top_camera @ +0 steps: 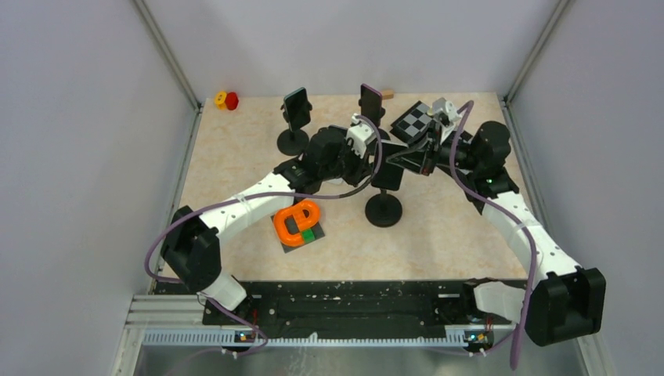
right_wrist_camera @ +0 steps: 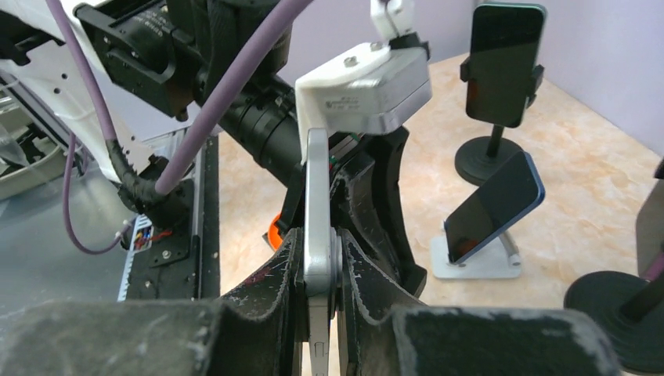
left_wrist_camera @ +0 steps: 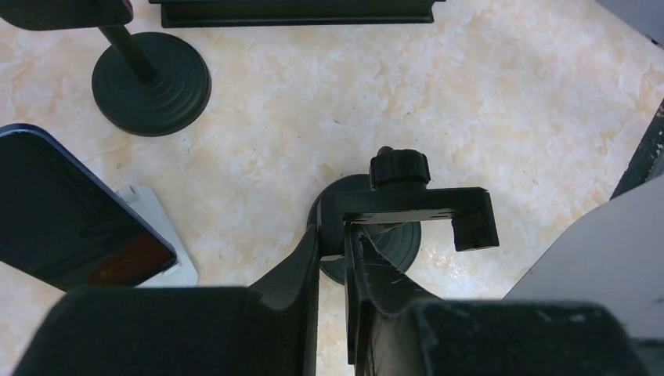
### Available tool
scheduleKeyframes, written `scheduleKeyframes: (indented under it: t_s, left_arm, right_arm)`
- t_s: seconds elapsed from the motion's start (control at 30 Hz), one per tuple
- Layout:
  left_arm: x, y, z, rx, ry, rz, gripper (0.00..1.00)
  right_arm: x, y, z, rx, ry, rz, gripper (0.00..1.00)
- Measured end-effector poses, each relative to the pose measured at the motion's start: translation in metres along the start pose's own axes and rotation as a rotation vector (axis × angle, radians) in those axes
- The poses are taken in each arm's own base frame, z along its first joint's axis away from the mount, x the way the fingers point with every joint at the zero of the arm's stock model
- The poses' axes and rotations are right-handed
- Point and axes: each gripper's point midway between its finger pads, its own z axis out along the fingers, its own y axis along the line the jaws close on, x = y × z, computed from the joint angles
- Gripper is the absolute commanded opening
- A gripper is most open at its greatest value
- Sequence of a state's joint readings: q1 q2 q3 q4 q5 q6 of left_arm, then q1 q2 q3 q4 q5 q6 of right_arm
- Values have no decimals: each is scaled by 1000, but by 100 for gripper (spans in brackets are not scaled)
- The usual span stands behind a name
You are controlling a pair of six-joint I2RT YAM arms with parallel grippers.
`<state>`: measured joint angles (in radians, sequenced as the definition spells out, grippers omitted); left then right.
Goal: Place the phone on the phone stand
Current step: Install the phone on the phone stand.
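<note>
My right gripper is shut on the phone, a silver-edged phone seen edge-on and upright between its pads. In the top view the right gripper holds it just beside the head of the black phone stand at mid-table. My left gripper is shut on the left arm of the stand's black clamp bracket, above its round base. In the top view the left gripper meets the right one over the stand. The phone's grey back shows at the right of the left wrist view.
A blue phone leans on a white stand. Another phone sits on a black pole stand at the back. An orange and grey toy lies near the left arm. A checkerboard and a small red-yellow object lie at the back.
</note>
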<state>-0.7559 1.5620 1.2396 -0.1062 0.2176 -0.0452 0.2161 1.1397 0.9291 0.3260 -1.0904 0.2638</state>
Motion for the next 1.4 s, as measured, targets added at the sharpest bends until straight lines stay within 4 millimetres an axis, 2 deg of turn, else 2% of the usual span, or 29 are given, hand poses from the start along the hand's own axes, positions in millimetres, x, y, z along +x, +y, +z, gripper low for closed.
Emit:
scheduleKeyframes:
  t_s: [0.27, 0.53, 0.73, 1.03, 1.4]
  left_arm:
    - [0, 0, 0, -16, 1, -55, 0]
    - [2, -5, 0, 12, 10, -63, 0]
    - [3, -8, -1, 36, 16, -60, 0]
    - [3, -9, -1, 56, 18, -64, 0]
    - [4, -12, 1, 92, 18, -51, 0]
  right_arm:
    - [31, 9, 2, -94, 16, -17, 0]
    - [56, 33, 14, -280, 34, -95, 0]
    - [79, 28, 28, -371, 72, -64, 0]
    - [75, 32, 40, -469, 65, -134, 0]
    - [87, 29, 45, -587, 77, -126, 0]
